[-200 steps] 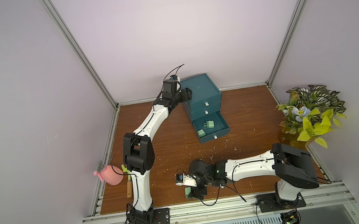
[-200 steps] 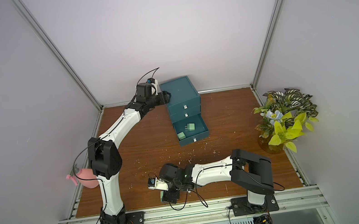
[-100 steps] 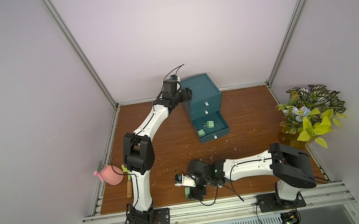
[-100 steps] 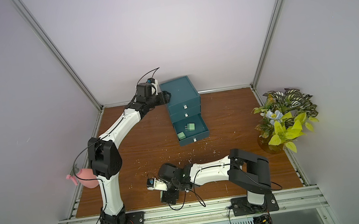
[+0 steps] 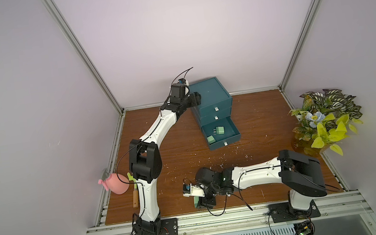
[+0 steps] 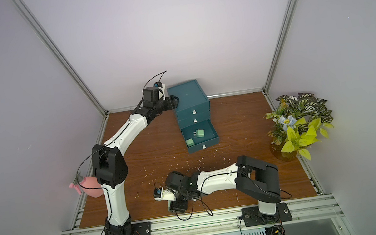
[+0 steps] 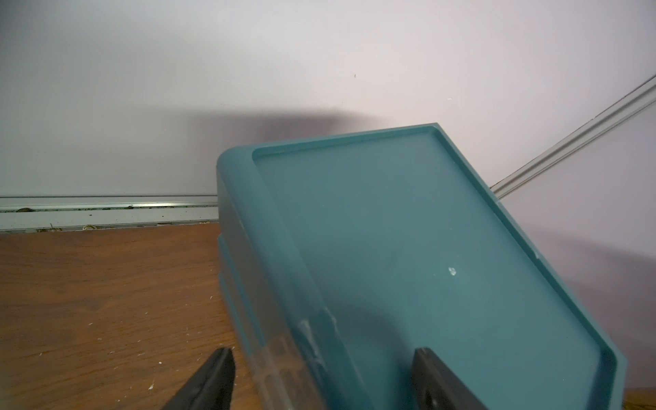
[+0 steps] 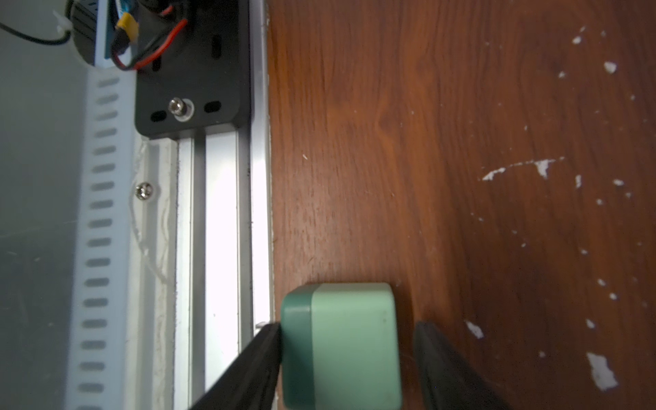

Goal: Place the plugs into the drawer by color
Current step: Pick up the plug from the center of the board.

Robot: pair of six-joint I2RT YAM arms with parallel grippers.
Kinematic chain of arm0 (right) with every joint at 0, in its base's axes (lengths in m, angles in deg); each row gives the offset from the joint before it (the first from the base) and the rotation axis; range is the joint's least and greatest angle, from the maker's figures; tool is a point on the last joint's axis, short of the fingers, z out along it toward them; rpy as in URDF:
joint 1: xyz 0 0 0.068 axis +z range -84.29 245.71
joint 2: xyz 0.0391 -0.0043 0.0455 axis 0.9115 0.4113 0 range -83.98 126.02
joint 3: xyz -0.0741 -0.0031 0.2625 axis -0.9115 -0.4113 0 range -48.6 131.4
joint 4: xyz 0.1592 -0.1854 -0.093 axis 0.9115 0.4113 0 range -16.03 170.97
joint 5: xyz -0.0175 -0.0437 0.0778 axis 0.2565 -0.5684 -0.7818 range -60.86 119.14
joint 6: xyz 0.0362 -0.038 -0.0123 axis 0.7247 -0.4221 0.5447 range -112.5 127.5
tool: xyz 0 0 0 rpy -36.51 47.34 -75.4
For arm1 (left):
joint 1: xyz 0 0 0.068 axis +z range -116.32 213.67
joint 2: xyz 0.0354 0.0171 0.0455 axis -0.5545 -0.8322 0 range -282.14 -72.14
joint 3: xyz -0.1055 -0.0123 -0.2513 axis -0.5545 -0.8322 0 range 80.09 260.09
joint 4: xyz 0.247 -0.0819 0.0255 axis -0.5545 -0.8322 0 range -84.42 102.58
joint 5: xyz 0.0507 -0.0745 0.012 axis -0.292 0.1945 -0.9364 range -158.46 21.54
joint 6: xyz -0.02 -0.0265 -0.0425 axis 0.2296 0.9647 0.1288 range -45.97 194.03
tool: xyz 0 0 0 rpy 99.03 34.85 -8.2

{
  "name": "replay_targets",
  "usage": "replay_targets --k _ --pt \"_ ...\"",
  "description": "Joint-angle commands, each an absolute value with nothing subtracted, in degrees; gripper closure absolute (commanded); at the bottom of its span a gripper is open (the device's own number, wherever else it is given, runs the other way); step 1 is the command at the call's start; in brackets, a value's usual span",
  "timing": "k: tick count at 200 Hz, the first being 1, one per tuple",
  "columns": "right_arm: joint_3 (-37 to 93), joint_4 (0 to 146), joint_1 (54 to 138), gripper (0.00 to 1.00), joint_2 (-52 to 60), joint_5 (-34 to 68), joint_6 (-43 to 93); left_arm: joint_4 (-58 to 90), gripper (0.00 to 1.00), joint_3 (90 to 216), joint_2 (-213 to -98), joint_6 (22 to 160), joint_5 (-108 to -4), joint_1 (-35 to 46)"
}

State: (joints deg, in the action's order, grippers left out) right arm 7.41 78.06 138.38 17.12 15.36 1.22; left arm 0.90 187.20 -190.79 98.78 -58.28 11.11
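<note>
Right gripper (image 8: 348,328) straddles mint plug (image 8: 355,351); jaws apart

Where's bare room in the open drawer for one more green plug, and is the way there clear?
The open drawer's right half is bare, bordered by its right wall and front. Its left is crowded: one green plug mid-floor, a second green plug in the front-left corner. The table between drawer front and right gripper is bare but for white flecks.

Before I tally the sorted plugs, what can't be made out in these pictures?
Two upper drawers: shut in both top views, contents hidden.
Mint plug: right wrist view's edge crops it, prongs unseen; in top views the right gripper mostly covers it.
Cabinet front: outside the left wrist view.
</note>
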Motion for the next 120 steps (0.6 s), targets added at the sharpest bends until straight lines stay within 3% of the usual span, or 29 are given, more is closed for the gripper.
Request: replay_targets --k 1,75,120 --pt "9.0 78.3 138.0 0.39 16.7 13.9 1.2 -5.2 0.26 185.7 -191.0 96.8 -58.9 10.1" --pt "7.4 76.7 135.8 0.47 12.8 16.2 6.7 -5.2 0.26 185.8 -190.7 96.7 -59.3 10.1" --pt "5.9 74.9 128.2 0.5 6.2 18.7 12.6 -5.2 0.26 186.3 -190.8 96.7 -59.4 10.2"
